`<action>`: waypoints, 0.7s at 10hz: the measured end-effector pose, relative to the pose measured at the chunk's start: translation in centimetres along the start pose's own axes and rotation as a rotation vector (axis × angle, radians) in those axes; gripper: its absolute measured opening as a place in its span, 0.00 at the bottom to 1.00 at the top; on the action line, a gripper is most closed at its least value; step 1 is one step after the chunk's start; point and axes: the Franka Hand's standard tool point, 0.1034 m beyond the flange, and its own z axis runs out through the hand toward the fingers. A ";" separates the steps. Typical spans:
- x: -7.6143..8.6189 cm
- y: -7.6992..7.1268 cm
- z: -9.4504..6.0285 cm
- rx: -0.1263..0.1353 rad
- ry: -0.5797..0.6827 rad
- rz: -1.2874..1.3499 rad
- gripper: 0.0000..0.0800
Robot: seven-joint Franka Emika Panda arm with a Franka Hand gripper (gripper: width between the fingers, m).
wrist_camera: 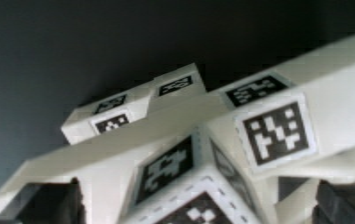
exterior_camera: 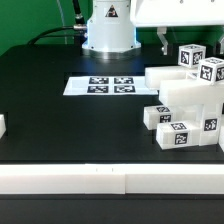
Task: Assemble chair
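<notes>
The chair parts [exterior_camera: 185, 100] are matte white blocks with black-and-white tags, piled on the black table at the exterior view's right. Two tagged block ends [exterior_camera: 212, 70] stick up at the top of the pile. Smaller tagged pieces [exterior_camera: 176, 134] lie at its front. My gripper [exterior_camera: 172, 44] hangs from the white arm just above and behind the pile. Two fingers show. In the wrist view my gripper [wrist_camera: 183, 205] is open, and its dark fingers [wrist_camera: 41, 200] stand wide on either side of a tagged white part [wrist_camera: 200, 195]. Other tagged parts [wrist_camera: 272, 125] fill the view close up.
The marker board [exterior_camera: 105, 85] lies flat at the table's middle back, in front of the robot base [exterior_camera: 108, 30]. A white rail [exterior_camera: 100, 178] runs along the table's front edge. A small white piece [exterior_camera: 3, 125] sits at the exterior view's far left edge.
</notes>
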 end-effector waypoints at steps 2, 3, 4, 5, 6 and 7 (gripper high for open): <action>-0.1 -0.4 0.0 -0.021 0.002 -0.124 0.81; -0.2 -0.4 0.0 -0.024 0.002 -0.206 0.81; -0.1 -0.3 0.0 -0.025 0.001 -0.282 0.81; -0.1 -0.3 0.0 -0.025 0.000 -0.330 0.81; -0.1 -0.1 0.0 -0.025 -0.001 -0.416 0.81; 0.0 0.0 0.0 -0.025 -0.002 -0.456 0.78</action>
